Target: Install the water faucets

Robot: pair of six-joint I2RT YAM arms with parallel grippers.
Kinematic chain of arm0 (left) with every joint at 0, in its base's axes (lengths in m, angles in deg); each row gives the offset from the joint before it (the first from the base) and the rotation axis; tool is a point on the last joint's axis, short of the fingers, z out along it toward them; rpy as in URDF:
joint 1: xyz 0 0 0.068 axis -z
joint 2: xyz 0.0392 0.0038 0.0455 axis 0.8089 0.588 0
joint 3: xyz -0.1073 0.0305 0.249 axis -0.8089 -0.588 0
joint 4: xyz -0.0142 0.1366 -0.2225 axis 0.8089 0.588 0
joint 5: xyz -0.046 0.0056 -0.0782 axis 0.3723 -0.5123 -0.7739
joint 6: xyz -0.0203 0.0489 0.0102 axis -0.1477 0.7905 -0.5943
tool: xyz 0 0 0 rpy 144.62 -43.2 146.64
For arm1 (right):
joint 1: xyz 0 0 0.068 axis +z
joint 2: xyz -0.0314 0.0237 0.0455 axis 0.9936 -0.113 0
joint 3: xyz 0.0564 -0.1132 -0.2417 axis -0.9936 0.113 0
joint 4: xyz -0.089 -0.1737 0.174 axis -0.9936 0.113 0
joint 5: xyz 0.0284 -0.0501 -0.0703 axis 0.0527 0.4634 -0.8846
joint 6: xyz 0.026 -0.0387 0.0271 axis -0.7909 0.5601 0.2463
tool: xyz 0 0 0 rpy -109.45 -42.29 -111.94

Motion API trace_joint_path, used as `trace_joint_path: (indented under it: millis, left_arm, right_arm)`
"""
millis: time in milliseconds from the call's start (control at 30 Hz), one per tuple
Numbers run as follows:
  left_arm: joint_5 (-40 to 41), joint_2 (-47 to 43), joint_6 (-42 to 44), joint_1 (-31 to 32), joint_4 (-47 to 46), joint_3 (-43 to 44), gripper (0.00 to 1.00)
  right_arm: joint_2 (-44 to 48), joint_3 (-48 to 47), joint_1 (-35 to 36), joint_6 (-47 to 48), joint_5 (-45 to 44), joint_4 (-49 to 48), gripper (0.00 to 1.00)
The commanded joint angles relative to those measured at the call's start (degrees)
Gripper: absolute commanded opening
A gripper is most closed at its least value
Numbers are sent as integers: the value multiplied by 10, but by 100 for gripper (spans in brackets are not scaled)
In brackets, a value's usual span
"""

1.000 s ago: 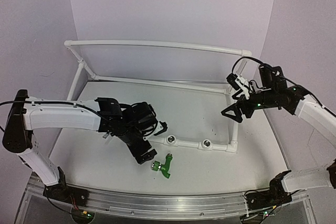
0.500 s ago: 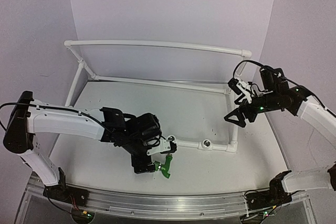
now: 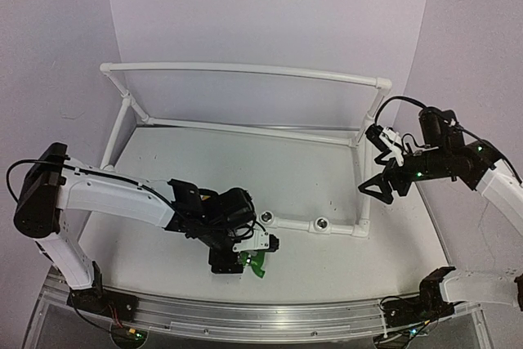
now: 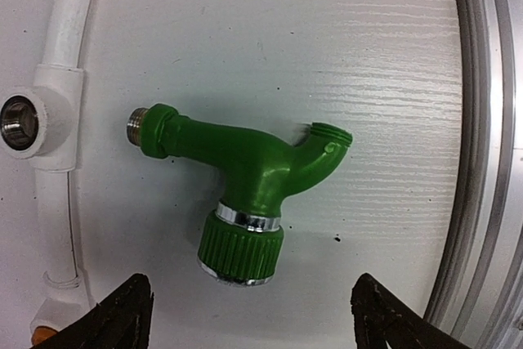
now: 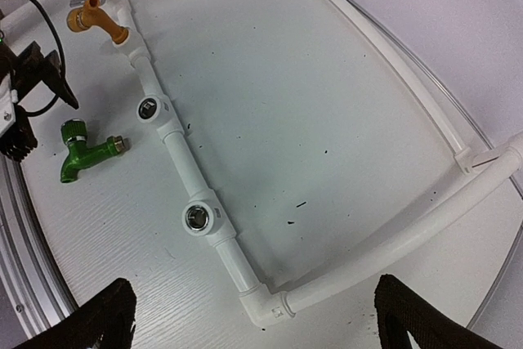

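Low in the middle of the overhead view, the left gripper [image 3: 245, 252] hangs right over the green faucet [image 4: 253, 161], which lies on its side on the table [image 3: 327, 263]. Seen from the wrist, the black fingertips [image 4: 122, 316] stand apart on either side of its ribbed knob, touching nothing. The faucet's threaded end points toward the white pipe frame [image 3: 245, 69], close to an empty metal-lined socket [image 4: 18, 120]. A second socket [image 3: 322, 224] sits further right on that front rail. A brass-yellow faucet [image 5: 94, 18] sits against the same rail, upper left in the right wrist view. Over at the right edge, the right gripper [image 3: 369, 163] hovers raised, jaws spread wide, holding nothing.
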Motion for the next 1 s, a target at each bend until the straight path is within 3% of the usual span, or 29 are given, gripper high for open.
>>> trace_joint_path:
  millis: [0,233,533,700,967]
  left_arm:
    - [-3,24,34,1,-40,-1,83]
    - [2,74,68,1,-55,9,75]
    - [-16,70,48,0,-60,26,36]
    - [-76,46,5,-11,-58,61,20]
    - [-267,16,-133,-111,-27,146,12]
  right_arm:
    - [15,13,3,16,-8,13,98]
    - [25,21,3,34,1,14,98]
    - [8,6,3,82,-19,32,98]
    - [-16,-38,3,134,-52,59,98]
    - [-22,-60,3,273,-146,87,98]
